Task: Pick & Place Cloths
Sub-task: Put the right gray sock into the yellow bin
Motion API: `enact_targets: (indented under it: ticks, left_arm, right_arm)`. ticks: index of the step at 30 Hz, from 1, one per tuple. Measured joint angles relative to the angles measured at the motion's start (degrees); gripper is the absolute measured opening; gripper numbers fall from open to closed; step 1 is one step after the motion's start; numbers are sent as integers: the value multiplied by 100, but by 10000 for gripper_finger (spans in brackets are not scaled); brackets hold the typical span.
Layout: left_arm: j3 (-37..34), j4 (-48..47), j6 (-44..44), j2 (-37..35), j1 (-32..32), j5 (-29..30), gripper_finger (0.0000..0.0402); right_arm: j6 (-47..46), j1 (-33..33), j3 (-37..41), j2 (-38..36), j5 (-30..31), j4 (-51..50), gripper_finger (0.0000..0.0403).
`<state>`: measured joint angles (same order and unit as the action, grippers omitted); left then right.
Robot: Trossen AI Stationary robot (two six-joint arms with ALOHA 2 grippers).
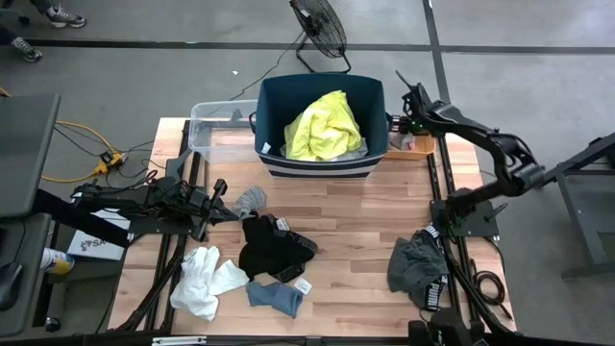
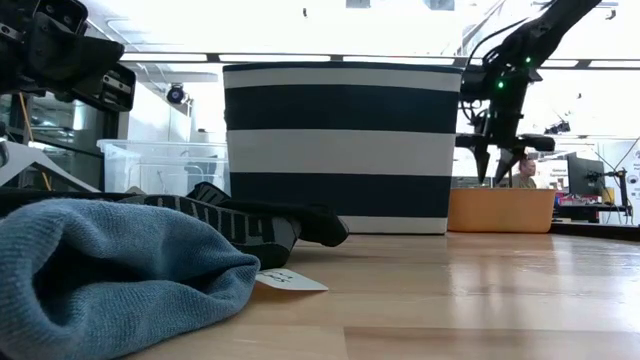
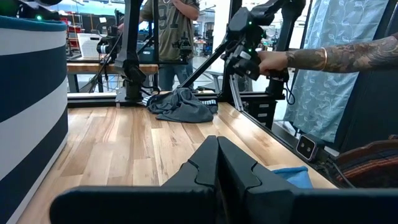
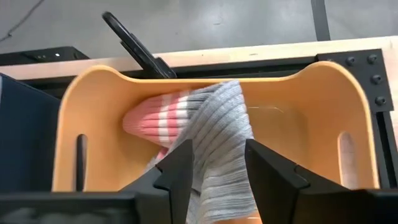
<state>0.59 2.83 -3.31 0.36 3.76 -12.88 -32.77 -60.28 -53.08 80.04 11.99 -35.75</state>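
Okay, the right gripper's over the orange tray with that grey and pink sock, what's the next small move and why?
Probably close the right gripper on the sock. The grey and pink sock lies in the orange tray, and the fabric runs between the parted fingers, so closing them should grip it.

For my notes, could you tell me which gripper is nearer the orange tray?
Right. The right gripper hangs directly over the orange tray; the left gripper is across the table, beside a grey sock.

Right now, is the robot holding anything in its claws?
Nothing is firmly held. The right claw stands open around a grey sock in the orange tray; the left claw is shut, empty.
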Motion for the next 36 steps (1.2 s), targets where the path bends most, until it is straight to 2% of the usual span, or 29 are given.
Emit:
enact_targets:
  ticks: [4, 9, 26, 36]
  left_arm:
    - [1, 0, 1, -2, 1, -1, 1]
    - [1, -1, 1, -1, 1, -1, 1]
    - [-1, 0, 0, 0, 1, -2, 1]
    - [1, 0, 0, 0, 1, 0, 1]
  right_arm:
    - [125, 40, 1, -3, -7, 7, 93]
    - [312, 66, 76, -3, 24, 0, 12]
    - [65, 180, 74, 780, 294, -101, 2]
    - [101, 246, 74, 522, 327, -264, 2]
